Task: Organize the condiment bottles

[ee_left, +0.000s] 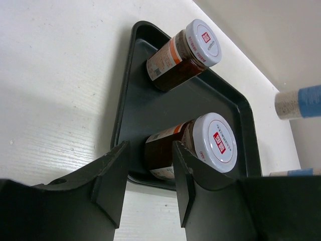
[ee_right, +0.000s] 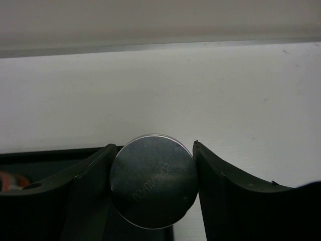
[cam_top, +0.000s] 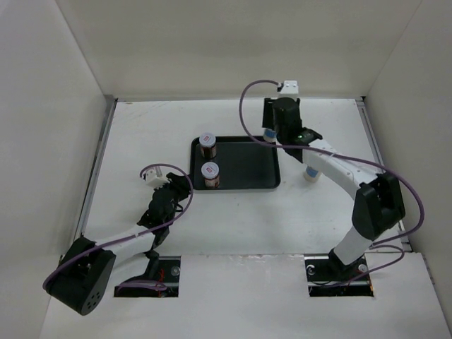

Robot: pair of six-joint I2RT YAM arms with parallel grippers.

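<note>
Two short dark-brown bottles with red-marked white lids stand in the black tray (cam_top: 247,166), one at the far left (cam_top: 207,143) and one at the near left (cam_top: 210,174). My right gripper (cam_top: 277,131) is shut on a pale bottle (cam_top: 269,134) with a blue band, at the tray's far right corner; its grey cap (ee_right: 153,181) sits between the fingers. The second pale bottle (cam_top: 311,174) stands on the table right of the tray, partly under the right arm. My left gripper (cam_top: 181,185) is open and empty, just off the tray's near left edge, facing the near brown bottle (ee_left: 168,150).
White walls close the table on the left, back and right. The right arm (cam_top: 339,173) arches over the table right of the tray. The far brown bottle (ee_left: 180,55) and both pale bottles (ee_left: 301,100) also show in the left wrist view.
</note>
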